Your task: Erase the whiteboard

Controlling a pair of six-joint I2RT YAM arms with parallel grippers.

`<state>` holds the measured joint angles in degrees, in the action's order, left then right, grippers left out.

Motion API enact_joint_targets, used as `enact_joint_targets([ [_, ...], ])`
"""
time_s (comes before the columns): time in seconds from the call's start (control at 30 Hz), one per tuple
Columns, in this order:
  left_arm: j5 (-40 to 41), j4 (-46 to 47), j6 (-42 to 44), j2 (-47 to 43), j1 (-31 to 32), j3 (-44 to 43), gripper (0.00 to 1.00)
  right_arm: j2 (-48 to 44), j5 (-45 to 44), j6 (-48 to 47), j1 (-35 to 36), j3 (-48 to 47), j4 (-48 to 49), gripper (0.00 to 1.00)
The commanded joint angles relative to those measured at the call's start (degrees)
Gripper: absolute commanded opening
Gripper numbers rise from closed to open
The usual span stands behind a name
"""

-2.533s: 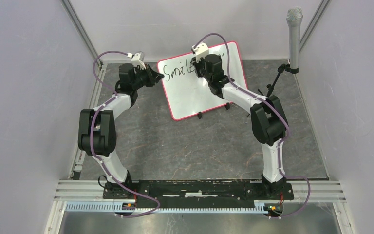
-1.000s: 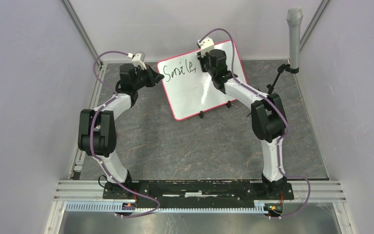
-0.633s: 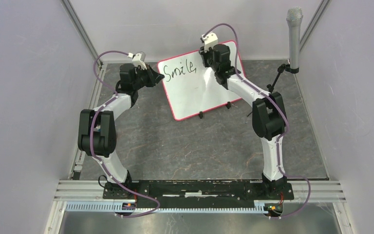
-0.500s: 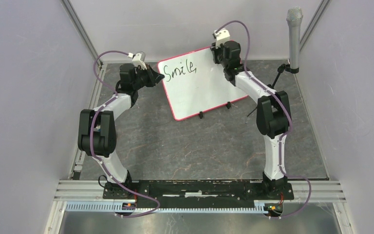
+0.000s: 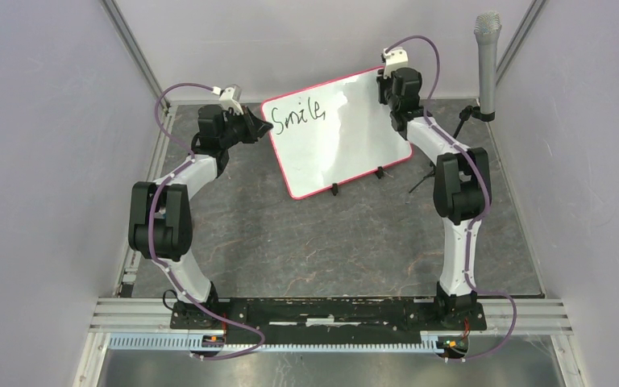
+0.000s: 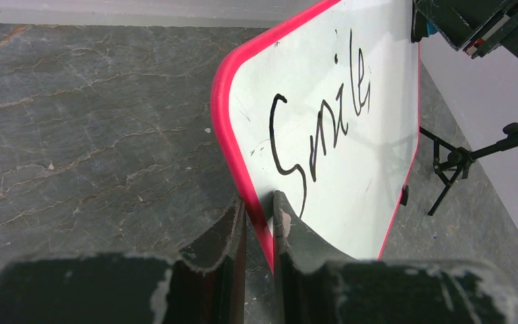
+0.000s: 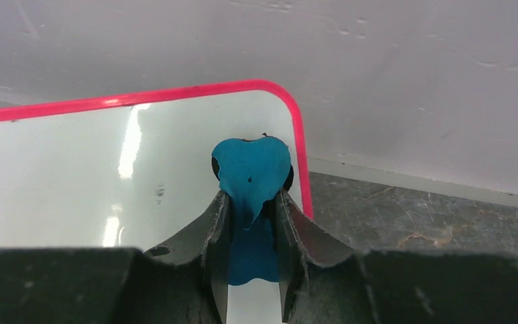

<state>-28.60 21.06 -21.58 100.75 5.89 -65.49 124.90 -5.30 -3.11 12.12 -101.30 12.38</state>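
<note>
My right gripper (image 7: 251, 202) pinches the blue eraser (image 7: 251, 162) at the top corner of the whiteboard (image 5: 346, 141). My left gripper (image 6: 260, 206) clamps its pink frame (image 6: 221, 135). I should sweep flat toward the writing (image 6: 324, 125) near my left gripper, pressing evenly.

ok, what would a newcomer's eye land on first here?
The pink-framed whiteboard, propped tilted at the far side of the table, with black handwriting reading "Smile" near its upper left. The left gripper pinches the board's left edge, while the right gripper holds a blue eraser at its upper right corner.
</note>
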Motion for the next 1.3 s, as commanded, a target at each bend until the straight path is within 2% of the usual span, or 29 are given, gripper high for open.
enact_joint_targets([
  [0.0,1.2,0.6,5.5,-1.6,0.6,-0.3,0.02,-0.4,1.2,-1.0,3.8,2.8,-2.5,0.0],
  [0.3,1.2,0.6,5.6,-1.8,0.6,-0.2,0.02,-2.9,4.5,-0.9,8.2,6.0,0.3,0.0],
  [0.67,1.1,0.6,5.5,-2.0,0.6,-0.3,0.02,-3.1,1.5,2.3,0.7,3.3,-1.0,0.0],
  [0.87,1.0,0.6,5.5,-2.0,0.6,-0.3,0.02,-2.9,0.9,1.2,-0.3,3.8,-1.8,0.0],
  [1.1,1.0,0.6,5.6,-2.1,0.6,-0.2,0.02,-4.7,0.8,-1.5,3.8,6.4,-0.4,0.0],
  [1.27,1.2,0.5,6.0,-2.4,0.6,-0.1,0.02,-4.5,1.4,-3.5,6.7,5.0,-0.2,0.0],
])
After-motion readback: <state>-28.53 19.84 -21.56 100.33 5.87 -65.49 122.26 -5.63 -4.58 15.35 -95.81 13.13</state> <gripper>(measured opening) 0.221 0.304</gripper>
